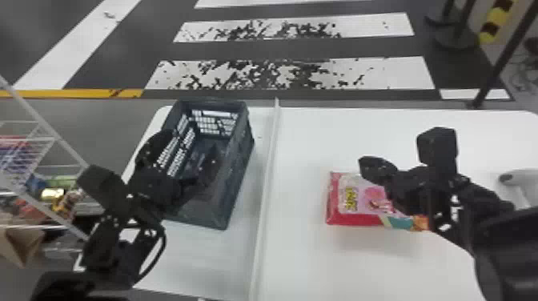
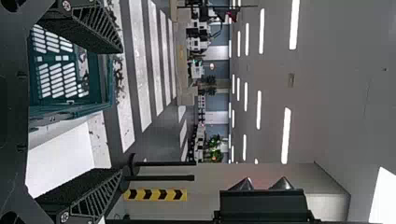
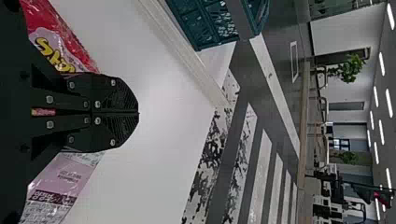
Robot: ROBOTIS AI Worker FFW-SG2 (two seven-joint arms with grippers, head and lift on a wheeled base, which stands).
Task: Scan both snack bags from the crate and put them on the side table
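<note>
Over the dark crate [image 1: 236,176], my left gripper [image 1: 186,154] has its two fingers apart; in the left wrist view nothing is between the fingers of the left gripper [image 2: 122,111]. A red and pink snack bag [image 1: 352,200] lies flat on the white table's right part, with a teal and orange strip along its near edge. My right gripper [image 1: 363,162] is just above that bag and hides part of it. The right wrist view shows the right gripper [image 3: 138,113] shut, with red packaging [image 3: 70,42] on one side and lilac labelled packaging [image 3: 60,182] on the other.
A raised white strip [image 1: 266,192] divides the white table [image 1: 304,140] between crate and bag. A light grey object [image 1: 516,178] is at the table's right side. A wire rack [image 1: 36,140] with assorted goods stands left of the left arm.
</note>
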